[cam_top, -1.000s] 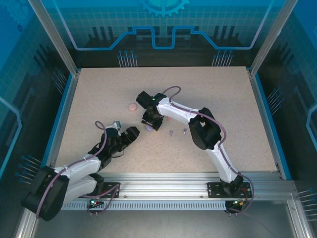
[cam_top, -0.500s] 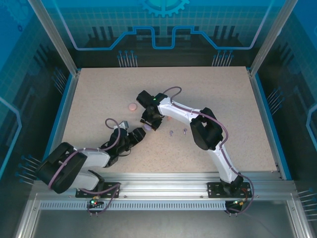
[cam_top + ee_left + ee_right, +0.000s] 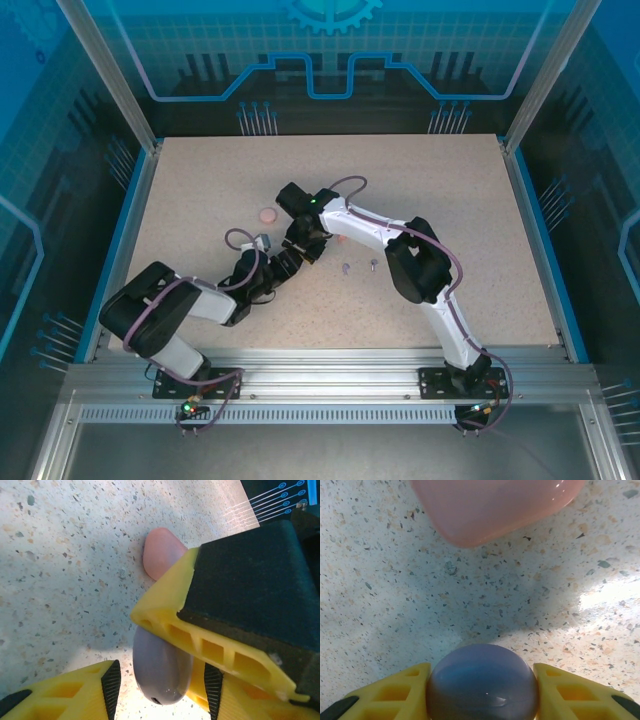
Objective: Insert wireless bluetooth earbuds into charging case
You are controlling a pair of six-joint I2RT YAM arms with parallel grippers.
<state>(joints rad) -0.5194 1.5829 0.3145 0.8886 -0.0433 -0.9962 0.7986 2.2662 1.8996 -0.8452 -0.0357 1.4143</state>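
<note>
Both tools at one purple case (image 3: 482, 687); purple earbuds (image 3: 345, 268) loose on the surface (image 3: 200, 180).

Top view: right tool (image 3: 303, 250) and left tool (image 3: 287, 263) sit tip to tip mid-surface. The two purple earbuds lie bare just right of them. A coral case (image 3: 266, 214) lies left and farther back.
Left wrist: left tool (image 3: 161, 692) stands narrow astride the purple case (image 3: 160, 665), slim gap each side, not gripping. Pale pink case (image 3: 160, 552) beyond.
Right wrist: right tool (image 3: 482, 680) has both fingers against the purple case, holding it. Pale pink case (image 3: 495, 510) lies apart, ahead.
</note>
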